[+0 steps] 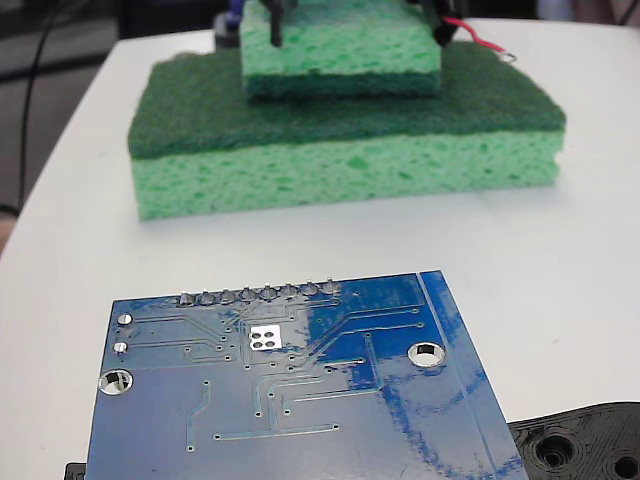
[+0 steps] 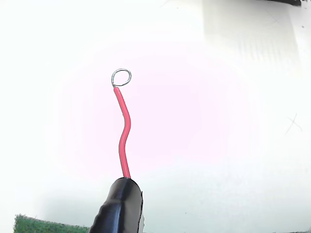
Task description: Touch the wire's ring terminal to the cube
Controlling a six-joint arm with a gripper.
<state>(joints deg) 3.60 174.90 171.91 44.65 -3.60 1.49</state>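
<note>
Fixed view shows you the ring terminal (image 1: 508, 57) hanging off the right edge of the stacked sponges (image 1: 345, 130), over the counter (image 1: 580, 250). No cube is visible, and whether the gripper is open or closed cannot be told.

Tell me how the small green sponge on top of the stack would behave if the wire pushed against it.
The small green sponge looks porous, so probably light and soft; it would likely dent. Resting loose on the large sponge's dark scouring pad, it may grip rather than slide. The thin, kinked red wire would probably bend first.

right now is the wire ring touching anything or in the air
In the air: the ring hangs over bare white table, just past the sponge.
</note>
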